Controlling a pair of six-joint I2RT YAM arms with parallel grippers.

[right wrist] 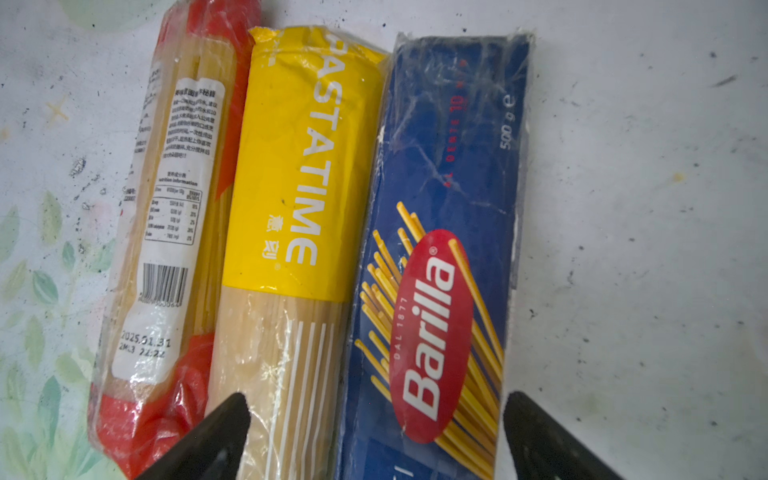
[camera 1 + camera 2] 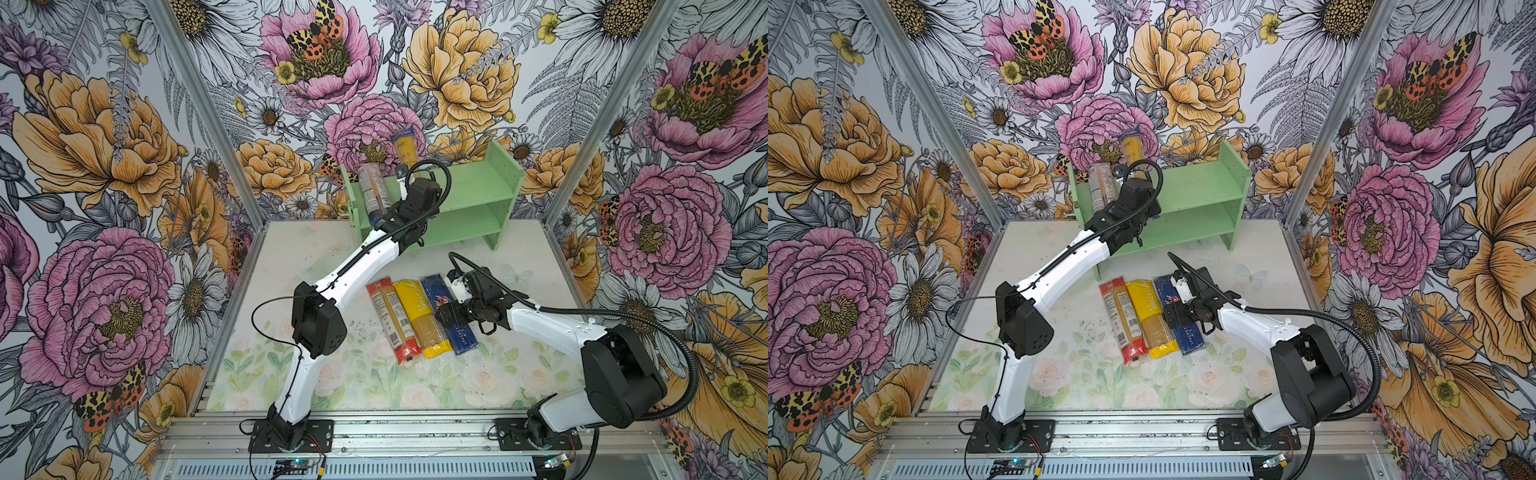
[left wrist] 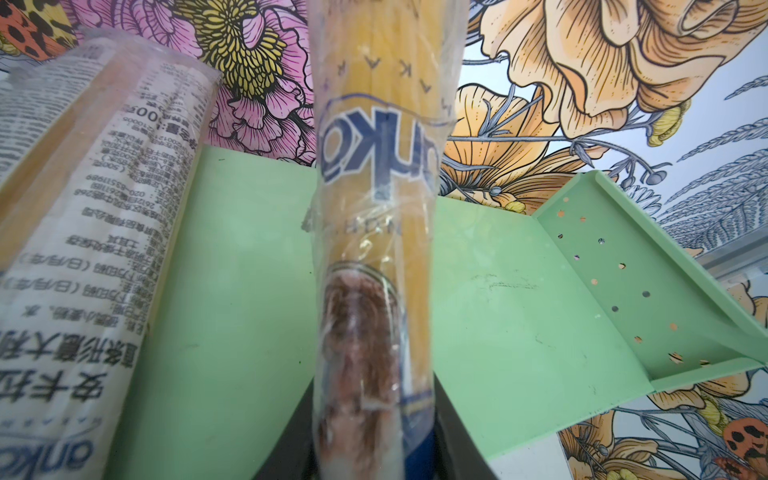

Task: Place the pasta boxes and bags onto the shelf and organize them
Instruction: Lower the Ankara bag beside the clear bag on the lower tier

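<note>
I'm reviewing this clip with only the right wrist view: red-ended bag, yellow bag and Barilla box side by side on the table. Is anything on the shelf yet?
Observer: Yes, one clear bag rests on the top tier of the shelf, at its left end.
Operator: What is the left arm doing?
Observer: The left gripper is shut on a second clear bag, holding it up on end over that tier, right of the first.
Operator: Other packs on the table?
Observer: None; in both top views only the red-ended bag, yellow bag and Barilla box lie on the table.

A red-ended bag (image 2: 1121, 322), yellow bag (image 2: 1150, 318) and blue box (image 2: 1188, 338) lie side by side before the green shelf (image 2: 1200, 187).
</note>
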